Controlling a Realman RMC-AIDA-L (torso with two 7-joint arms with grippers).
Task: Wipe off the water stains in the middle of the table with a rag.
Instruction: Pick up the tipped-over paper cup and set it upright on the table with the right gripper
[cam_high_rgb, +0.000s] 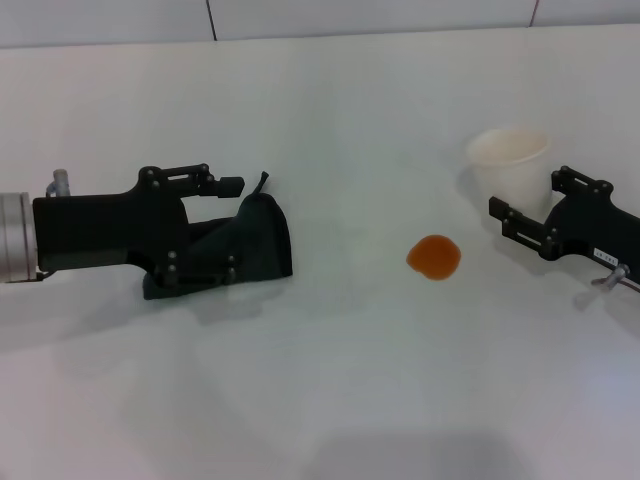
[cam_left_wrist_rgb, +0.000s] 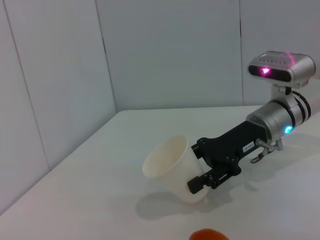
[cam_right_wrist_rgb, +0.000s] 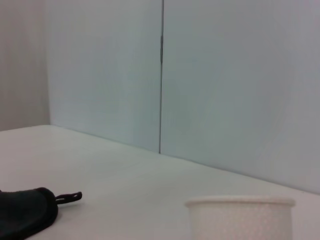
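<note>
A white paper cup (cam_high_rgb: 509, 166) is held tilted, backed by a pale panelled wall (cam_left_wrist_rgb: 170, 55) with vertical seams.

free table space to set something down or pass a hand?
Bare table along the whole near edge, the strip between rag and orange stain, and the far side behind them. Crowded: left, where the left gripper is above the rag; right, where the right gripper closes around the paper cup.

Table: the large white smooth table (cam_high_rgb: 330, 380) looked faintly sheeny.
Rag: the dark green-black folded cloth rag (cam_high_rgb: 255, 240) looked soft, matt.
Stain: the orange roundish liquid blotch (cam_high_rgb: 434, 257) looked glossy.
Cup: the white paper cup (cam_high_rgb: 507, 163) looked matt.
</note>
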